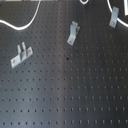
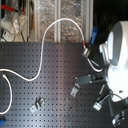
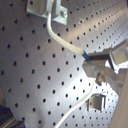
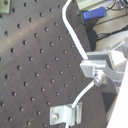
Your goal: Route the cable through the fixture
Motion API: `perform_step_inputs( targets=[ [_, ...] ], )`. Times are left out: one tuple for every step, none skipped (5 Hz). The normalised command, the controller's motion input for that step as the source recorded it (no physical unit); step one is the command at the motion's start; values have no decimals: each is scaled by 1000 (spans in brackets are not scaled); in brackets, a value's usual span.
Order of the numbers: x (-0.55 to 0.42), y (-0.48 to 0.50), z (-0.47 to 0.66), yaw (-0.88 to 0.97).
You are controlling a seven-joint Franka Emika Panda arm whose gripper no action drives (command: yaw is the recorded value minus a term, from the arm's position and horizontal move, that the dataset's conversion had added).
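White arm (image 2: 116, 50) at second exterior view's right edge, bulky body leaning over counter. Hand (image 2: 105, 70) reaches toward second exterior view's left. In both wrist views, metal fingers (image 4: 100, 59) pinched tight on thin white cable (image 4: 74, 35).

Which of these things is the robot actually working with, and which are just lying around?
In use: cable, gripped in the claw; slim strip fixture.
Lying about: two-pronged bracket; bent bracket with broad flap.
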Motion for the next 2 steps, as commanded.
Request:
perform_step_inputs(
  targets=[
    [-459,193,177,71],
    [-157,98,51,0]
  ],
)
